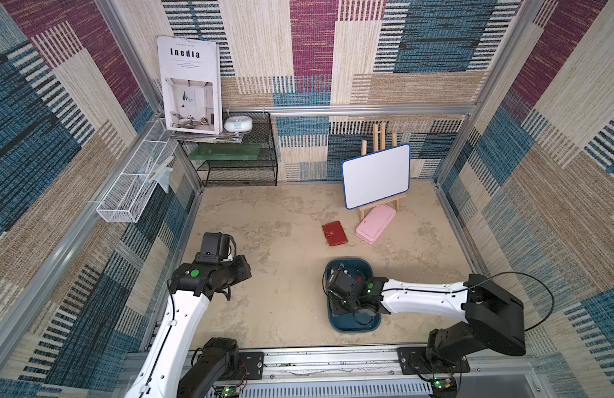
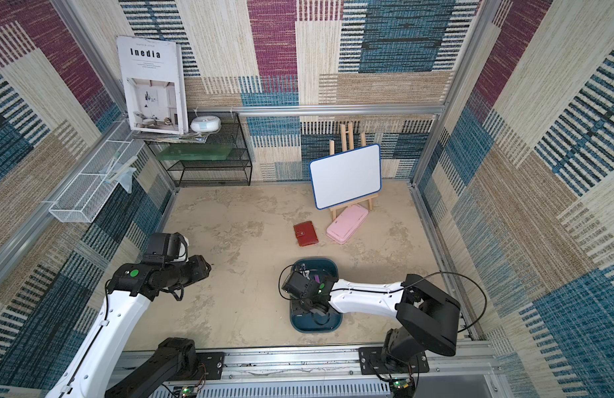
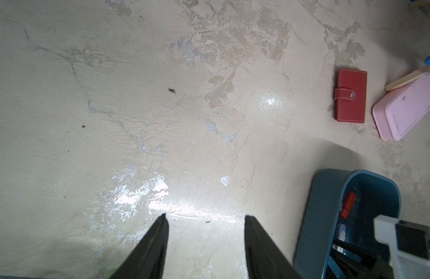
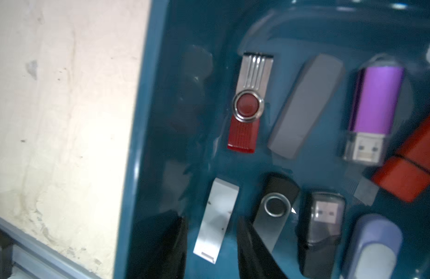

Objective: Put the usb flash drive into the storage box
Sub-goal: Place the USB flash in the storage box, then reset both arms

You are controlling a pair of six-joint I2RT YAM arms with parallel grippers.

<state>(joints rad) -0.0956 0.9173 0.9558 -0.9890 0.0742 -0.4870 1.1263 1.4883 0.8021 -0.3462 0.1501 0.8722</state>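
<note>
The storage box point(image 1: 353, 329) is a dark teal tray at the front right of the table, seen in both top views point(image 2: 314, 330). My right arm reaches over it. In the right wrist view a flat silver usb flash drive point(image 4: 217, 219) lies on the box floor. My right gripper point(image 4: 211, 217) is open, one finger on each side of the drive with teal floor showing between. Several other drives lie around it, among them a red swivel one point(image 4: 245, 106) and a purple one point(image 4: 375, 101). My left gripper point(image 3: 206, 215) hangs open over bare table left of the box point(image 3: 315, 217).
A red wallet point(image 1: 334, 233) and a flat pink case point(image 1: 375, 224) lie behind the box. A whiteboard on a wooden easel point(image 1: 376, 175) stands at the back right. A black mesh shelf point(image 1: 240, 162) and a white wire basket point(image 1: 133, 186) are at the back left.
</note>
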